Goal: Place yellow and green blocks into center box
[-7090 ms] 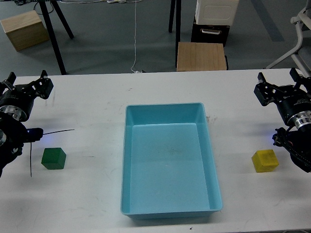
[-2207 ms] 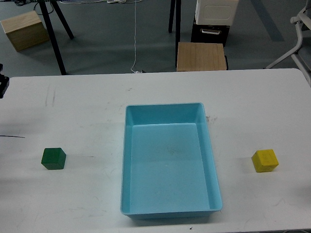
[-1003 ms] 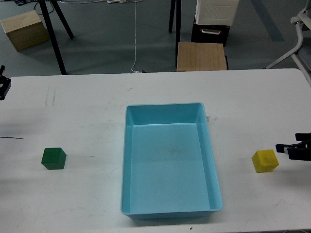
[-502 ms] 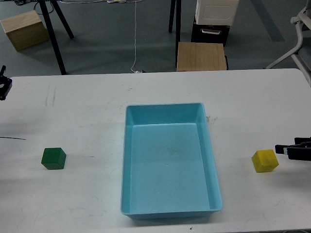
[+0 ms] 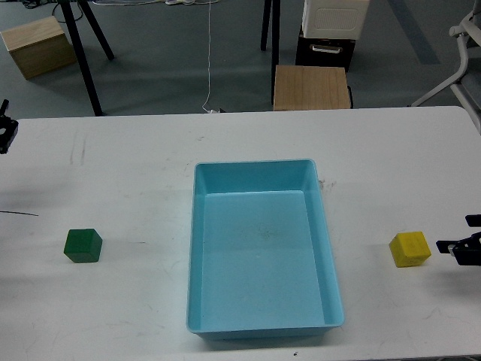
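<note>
Left gripper (image 5: 4, 134) barely in view at 9 o'clock edge, fingers impossible to tell. Green block (image 5: 83, 245) on table (image 5: 135, 165), well left of blue bin (image 5: 259, 169). Yellow block (image 5: 410, 249) right of bin. Right gripper (image 5: 467, 242) just beside it at 3 o'clock, fingers spread.

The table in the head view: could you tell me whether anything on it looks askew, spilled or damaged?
Nothing stands out. The blue bin sits square and empty in the middle, the green block rests flat to its left and the yellow block to its right, slightly rotated. The white table shows only faint scuff marks.
</note>
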